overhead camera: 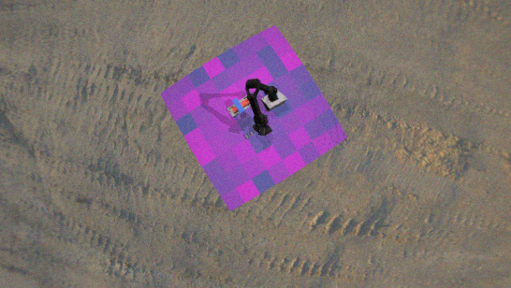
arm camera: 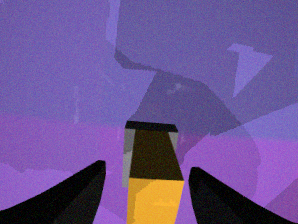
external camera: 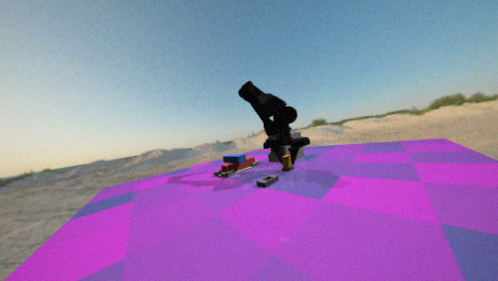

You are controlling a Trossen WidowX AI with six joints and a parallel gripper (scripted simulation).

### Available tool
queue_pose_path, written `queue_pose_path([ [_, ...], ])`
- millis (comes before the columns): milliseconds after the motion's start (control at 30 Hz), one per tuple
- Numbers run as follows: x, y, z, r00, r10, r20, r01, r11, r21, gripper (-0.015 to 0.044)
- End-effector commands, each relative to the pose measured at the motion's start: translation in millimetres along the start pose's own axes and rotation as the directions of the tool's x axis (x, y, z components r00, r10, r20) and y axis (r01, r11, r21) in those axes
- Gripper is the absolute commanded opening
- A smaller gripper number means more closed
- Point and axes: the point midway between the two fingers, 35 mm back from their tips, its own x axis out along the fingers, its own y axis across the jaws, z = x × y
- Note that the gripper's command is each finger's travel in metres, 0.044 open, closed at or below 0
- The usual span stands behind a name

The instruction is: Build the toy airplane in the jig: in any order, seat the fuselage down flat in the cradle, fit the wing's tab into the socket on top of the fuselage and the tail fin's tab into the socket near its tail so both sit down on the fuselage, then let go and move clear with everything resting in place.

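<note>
The yellow tail fin [external camera: 286, 161] [arm camera: 154, 200] stands upright in a small grey holder [arm camera: 126, 165]. My gripper [overhead camera: 263, 133] [external camera: 287, 165] [arm camera: 148, 171] is low around the fin, partly closed, with a gap on each side of it in the wrist view. The red fuselage [overhead camera: 245, 102] [external camera: 226, 167] lies in the pale grey cradle [overhead camera: 231, 113] [external camera: 219, 174]. The blue wing [overhead camera: 239, 106] [external camera: 234, 158] lies across the top of the fuselage. Whether the wing's tab is fully down cannot be seen.
A small grey slotted block [overhead camera: 248, 136] [external camera: 267, 182] lies on the patchwork mat [overhead camera: 201, 145] [external camera: 283, 223] near the fin. The arm's pale base [overhead camera: 275, 99] stands behind, to the right of the cradle in the top view.
</note>
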Motion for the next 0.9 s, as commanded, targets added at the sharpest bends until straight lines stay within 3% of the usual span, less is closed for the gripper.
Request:
queue_pose_path([
  [0,0,0,1,1.000,-0.002,0.004,0.002,1.000,-0.003,0.0125],
  [100,0,0,1,1.000,-0.002,0.004,0.002,1.000,-0.003,0.0046],
  [333,0,0,1,1.000,-0.002,0.004,0.002,1.000,-0.003,0.0000],
  [867,-32,12,13,0.998,0.042,0.047,-0.043,0.999,0.028,0.0000],
])
